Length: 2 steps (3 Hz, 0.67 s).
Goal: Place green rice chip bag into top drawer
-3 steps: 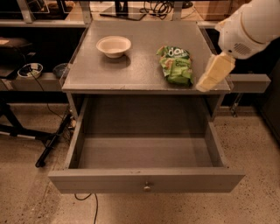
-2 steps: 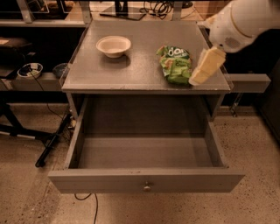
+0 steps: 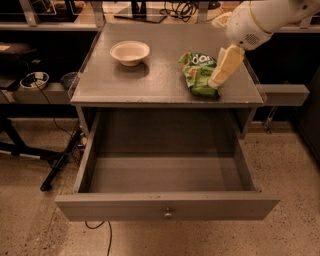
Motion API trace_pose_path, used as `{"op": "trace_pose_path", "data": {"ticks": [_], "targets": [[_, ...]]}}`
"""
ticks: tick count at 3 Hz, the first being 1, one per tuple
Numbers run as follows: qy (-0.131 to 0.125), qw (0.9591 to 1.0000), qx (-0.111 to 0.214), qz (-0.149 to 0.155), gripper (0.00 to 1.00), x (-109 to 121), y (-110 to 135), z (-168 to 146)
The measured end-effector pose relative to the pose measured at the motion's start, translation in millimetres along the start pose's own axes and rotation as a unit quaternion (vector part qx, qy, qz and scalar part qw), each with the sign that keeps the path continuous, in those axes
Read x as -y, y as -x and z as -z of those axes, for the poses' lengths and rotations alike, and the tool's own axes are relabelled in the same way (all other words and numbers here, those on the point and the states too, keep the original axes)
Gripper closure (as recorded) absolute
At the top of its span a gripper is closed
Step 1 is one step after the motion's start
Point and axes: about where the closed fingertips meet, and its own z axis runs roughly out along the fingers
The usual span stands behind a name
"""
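Gripper (image 3: 215, 82), opening unclear, at green rice chip bag (image 3: 196, 75) near table's (image 3: 150, 85) right edge.

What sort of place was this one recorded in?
Probably a lab or workshop, not a home: tangled cables behind, a speckled hard floor, and a plain grey cabinet with its top drawer open. The tool is at the green rice chip bag on the cabinet top.
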Motion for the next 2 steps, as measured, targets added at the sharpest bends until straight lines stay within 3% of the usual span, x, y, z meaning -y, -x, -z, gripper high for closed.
{"op": "trace_pose_path", "data": {"ticks": [1,2], "targets": [[0.000,1.0000,0.007,0.002,0.00,1,-1,-1],[-0.013,0.9999,0.003,-0.004,0.00,17,-18,-2]]}}
